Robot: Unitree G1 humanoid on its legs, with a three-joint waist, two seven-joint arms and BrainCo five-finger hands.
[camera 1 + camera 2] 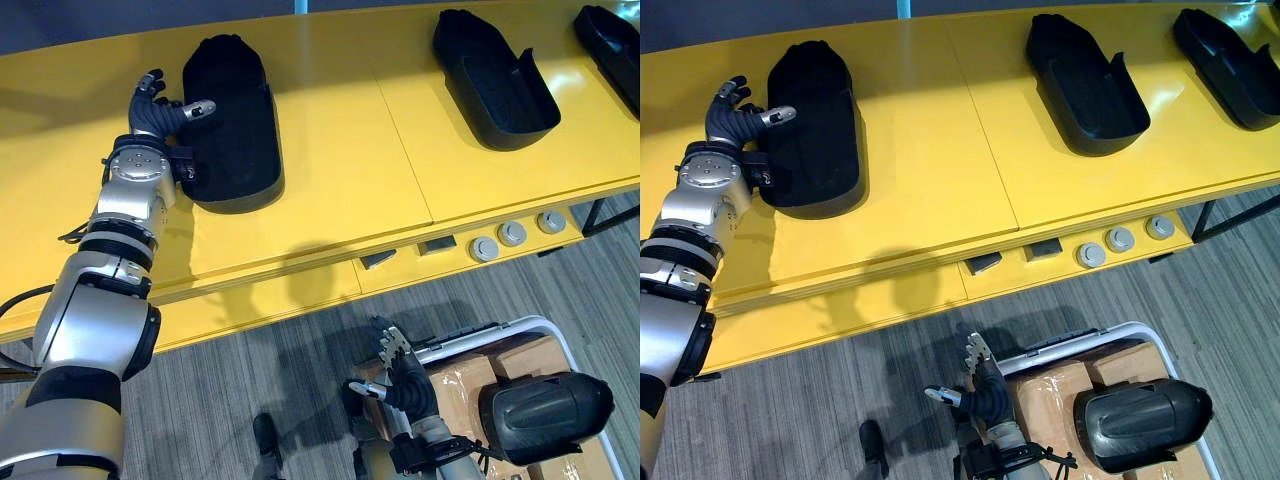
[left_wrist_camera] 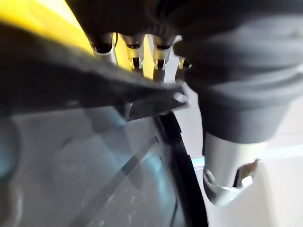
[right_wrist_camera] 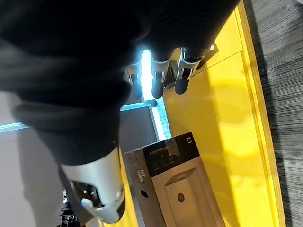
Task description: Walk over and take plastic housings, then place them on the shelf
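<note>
Housing [image 1: 235, 130] lies lengthwise away from robot; left hand [image 1: 152, 118] astride its left rim, spread wide; right hand [image 1: 405, 385] far off, relaxed.

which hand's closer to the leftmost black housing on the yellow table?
Left. The left hand is at the leftmost housing's left rim, thumb over it. The right hand hangs far below, over the floor beside the cart.

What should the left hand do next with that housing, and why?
Probably close on the rim: the left hand straddles the edge of the leftmost housing, thumb over it, fingers outside, not yet clamped. The right hand hangs open, low.
</note>
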